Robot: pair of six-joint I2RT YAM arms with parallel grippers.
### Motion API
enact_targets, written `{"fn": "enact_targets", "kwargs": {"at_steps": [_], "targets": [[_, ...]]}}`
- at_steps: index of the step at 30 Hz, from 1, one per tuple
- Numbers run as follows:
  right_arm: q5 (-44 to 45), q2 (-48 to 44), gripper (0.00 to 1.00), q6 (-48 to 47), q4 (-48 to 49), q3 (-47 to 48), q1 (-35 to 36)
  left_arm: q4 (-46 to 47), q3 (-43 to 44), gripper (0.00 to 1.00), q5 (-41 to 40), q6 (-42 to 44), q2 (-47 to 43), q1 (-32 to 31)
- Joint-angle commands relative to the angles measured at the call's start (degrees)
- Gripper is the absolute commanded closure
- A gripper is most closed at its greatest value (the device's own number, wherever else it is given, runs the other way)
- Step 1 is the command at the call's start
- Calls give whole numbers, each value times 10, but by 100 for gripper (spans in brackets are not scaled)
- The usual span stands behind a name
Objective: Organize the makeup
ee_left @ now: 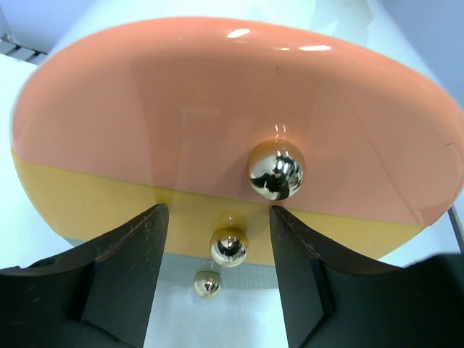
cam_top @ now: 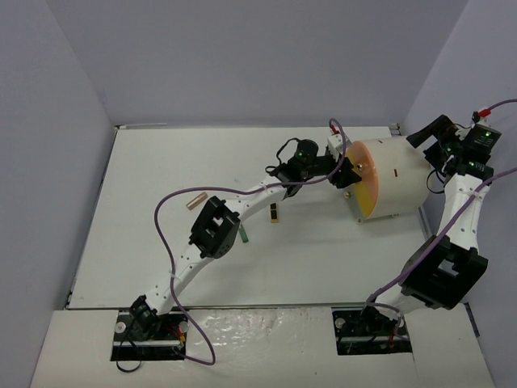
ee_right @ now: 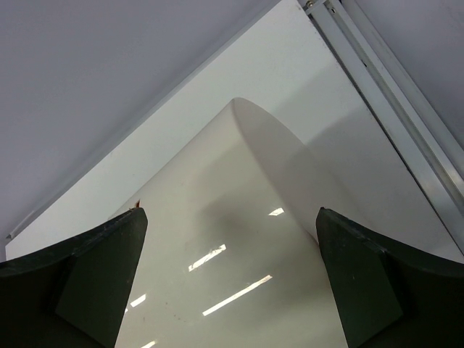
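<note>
Left of the big cream drum [cam_top: 396, 182], three small makeup things lie on the white table [cam_top: 161, 162]. Nearest the drum is a black and gold lipstick [cam_top: 275, 213]. A bit farther from the drum is a green tube [cam_top: 244, 235], partly hidden under the left arm. Farthest from the drum is a rose tube [cam_top: 195, 202]. None of the three touches the drum or a gripper.

The drum's round front [ee_left: 181, 109] faces the makeup. It is orange on one part and yellow on the other, with shiny gold knobs [ee_left: 275, 169] on it.

The left gripper [cam_top: 343, 166] is right at the drum's front. Its fingers [ee_left: 123, 268] are about half open and hold nothing. In the left wrist view a smaller knob shows between them, but I cannot tell if they touch the drum.

The right gripper [cam_top: 435, 139] is at the drum's other end, away from the makeup. It is spread wide and holds nothing. The drum's smooth cream wall shows between its two fingers [ee_right: 101, 268].
</note>
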Motion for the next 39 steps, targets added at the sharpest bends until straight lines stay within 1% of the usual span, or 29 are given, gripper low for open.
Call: {"fn": "enact_targets", "kwargs": {"at_steps": [1, 4, 6, 8, 10, 11, 12, 13, 16, 18, 20, 22, 25, 27, 30, 33, 35, 37, 39], "targets": [[-42, -13, 0, 12, -40, 2, 13, 113, -4, 44, -33, -41, -56, -10], [-22, -17, 0, -3, -51, 17, 13, 148, -99, 38, -57, -46, -117, 2], [-11, -16, 0, -22, -67, 40, 13, 150, -160, 37, -70, -44, -160, 8], [0, -17, 0, -33, -79, 64, 14, 145, -218, 33, -78, -46, -200, 18], [6, -17, 0, -42, -85, 77, 17, 146, -251, 31, -82, -51, -232, 25], [8, -17, 0, -44, -87, 87, 19, 149, -283, 30, -81, -51, -241, 28], [12, -17, 0, -47, -89, 89, 20, 149, -288, 30, -81, -51, -244, 29], [16, -19, 0, -55, -92, 104, 29, 149, -328, 29, -81, -48, -267, 30], [44, -27, 0, -81, -102, 115, 51, 139, -364, 29, -80, -59, -289, 30], [79, -33, 0, -108, -116, 128, 95, 127, -394, 29, -79, -71, -297, 30], [142, -43, 1, -149, -131, 131, 146, 120, -418, 29, -88, -86, -314, 31], [180, -58, 1, -178, -138, 126, 174, 114, -459, 29, -114, -91, -340, 30], [260, -86, 1, -205, -139, 106, 246, 65, -503, 26, -151, -84, -374, 31], [328, -100, 1, -225, -139, 97, 285, 19, -518, 23, -186, -76, -409, 33], [416, -122, 1, -250, -138, 72, 399, -52, -541, 18, -239, -68, -479, 39], [495, -130, 1, -264, -138, 41, 481, -137, -575, 13, -304, -51, -545, 47], [537, -126, 2, -261, -138, 21, 523, -182, -591, 10, -358, -40, -589, 54], [580, -116, 2, -258, -138, -3, 574, -242, -608, 7, -389, -33, -647, 69], [626, -104, 2, -250, -135, -22, 615, -289, -623, 5, -439, -32, -699, 87]]}}
